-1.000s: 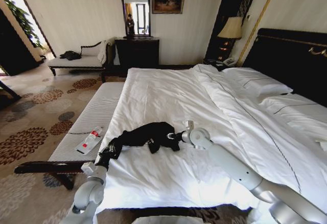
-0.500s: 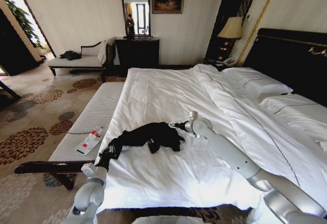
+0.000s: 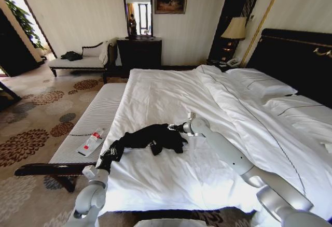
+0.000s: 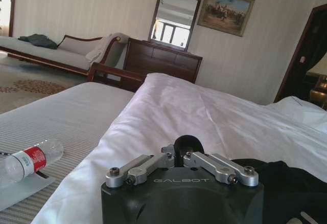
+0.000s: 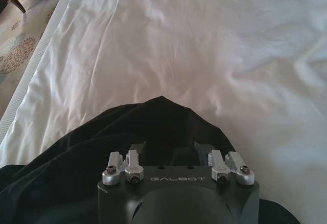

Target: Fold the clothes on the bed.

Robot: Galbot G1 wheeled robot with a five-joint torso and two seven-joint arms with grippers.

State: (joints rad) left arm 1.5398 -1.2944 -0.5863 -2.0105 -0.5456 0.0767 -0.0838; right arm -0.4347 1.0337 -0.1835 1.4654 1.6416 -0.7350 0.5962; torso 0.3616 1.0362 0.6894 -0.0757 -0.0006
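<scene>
- Black cloth, the T-shirt (image 3: 150,138), lies bunched in a long crumpled heap on the bed (image 3: 171,185), near the foot edge and toward its left side, one end trailing to the left edge.
- At that trailing end the left gripper (image 3: 110,154) sits at the bed's left foot corner with dark fabric bunched around it; in the left wrist view its linkage is drawn in close over the fabric (image 4: 286,183), so it seems clamped on the T-shirt, though the fingertips are hidden.
- Silver-grey, the left arm rises from below the foot edge up to that corner.
- On the other end of the heap, the right gripper (image 3: 173,128) is touching the T-shirt's edge farthest from the left side; its arm stretches across the white duvet from the near right.
- From the right wrist view the two linkage pairs stand apart above the black cloth (image 5: 153,127), and the fingertips are out of sight, so I cannot tell whether it grips.
- Beside the bed's left edge stands a striped bench (image 3: 96,121) with a plastic bottle (image 3: 92,140) lying on it.
- Farther up the bed, white pillows (image 3: 259,82) rest against the dark headboard (image 3: 295,56).
</scene>
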